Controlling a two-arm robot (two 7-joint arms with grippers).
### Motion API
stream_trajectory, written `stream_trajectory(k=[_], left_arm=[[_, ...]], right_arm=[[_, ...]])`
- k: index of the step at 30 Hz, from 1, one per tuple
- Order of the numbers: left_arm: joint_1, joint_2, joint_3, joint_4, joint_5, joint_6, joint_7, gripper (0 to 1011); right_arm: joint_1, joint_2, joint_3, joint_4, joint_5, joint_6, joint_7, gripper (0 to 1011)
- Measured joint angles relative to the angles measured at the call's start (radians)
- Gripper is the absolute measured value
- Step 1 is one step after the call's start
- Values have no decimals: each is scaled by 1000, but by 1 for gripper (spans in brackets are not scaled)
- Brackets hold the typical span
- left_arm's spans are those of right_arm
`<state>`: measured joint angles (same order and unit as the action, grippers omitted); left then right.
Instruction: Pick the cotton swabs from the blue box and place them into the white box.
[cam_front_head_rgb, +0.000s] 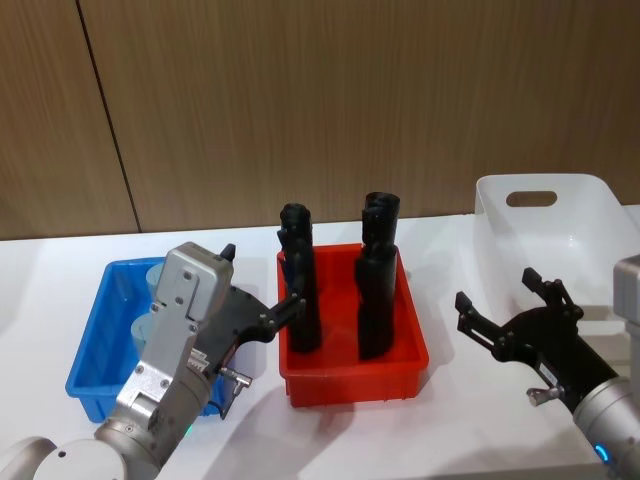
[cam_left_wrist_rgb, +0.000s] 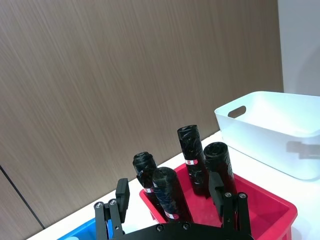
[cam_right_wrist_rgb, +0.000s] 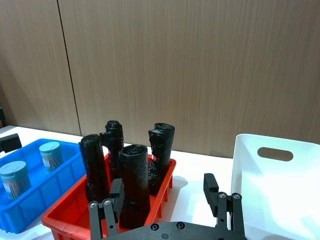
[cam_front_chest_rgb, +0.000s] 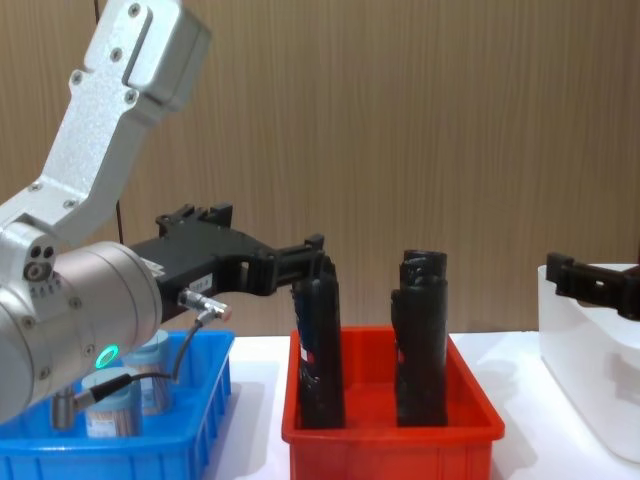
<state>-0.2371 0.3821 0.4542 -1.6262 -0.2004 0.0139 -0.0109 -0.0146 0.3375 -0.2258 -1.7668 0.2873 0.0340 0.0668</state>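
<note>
- Black rolls (cam_left_wrist_rgb: 192, 160) carry red-and-white bands, print too small to read
- Left gripper (cam_front_head_rgb: 263, 273) spread open, raised by blue box (cam_front_head_rgb: 88, 345); cotton swabs (cam_right_wrist_rgb: 50, 156) stand inside
- Right gripper (cam_front_head_rgb: 495, 288) spread open beside white box (cam_front_head_rgb: 580, 230)

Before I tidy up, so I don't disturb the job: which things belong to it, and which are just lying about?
Job: clear plastic cotton swab tubs; shallow blue plastic bin; white translucent plastic tub.
Lying about: red plastic bin; tall black rolls.

looks like robot test lab: white table (cam_front_head_rgb: 40, 300), wood-panel wall (cam_front_head_rgb: 350, 90).
</note>
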Motion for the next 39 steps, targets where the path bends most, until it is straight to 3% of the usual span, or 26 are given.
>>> stream_trajectory(k=[12, 27, 39], left_arm=[[-8, -11, -1, 1, 7, 19, 11, 1004], [-53, -42, -17, 47, 36, 132, 29, 1004], [-66, -40, -46, 86, 0, 182, 35, 1004]], right_arm=[[0, 0, 0, 0, 0, 0, 0, 1002], [0, 0, 0, 0, 0, 0, 0, 1002], [0, 0, 0, 0, 0, 0, 0, 1002]])
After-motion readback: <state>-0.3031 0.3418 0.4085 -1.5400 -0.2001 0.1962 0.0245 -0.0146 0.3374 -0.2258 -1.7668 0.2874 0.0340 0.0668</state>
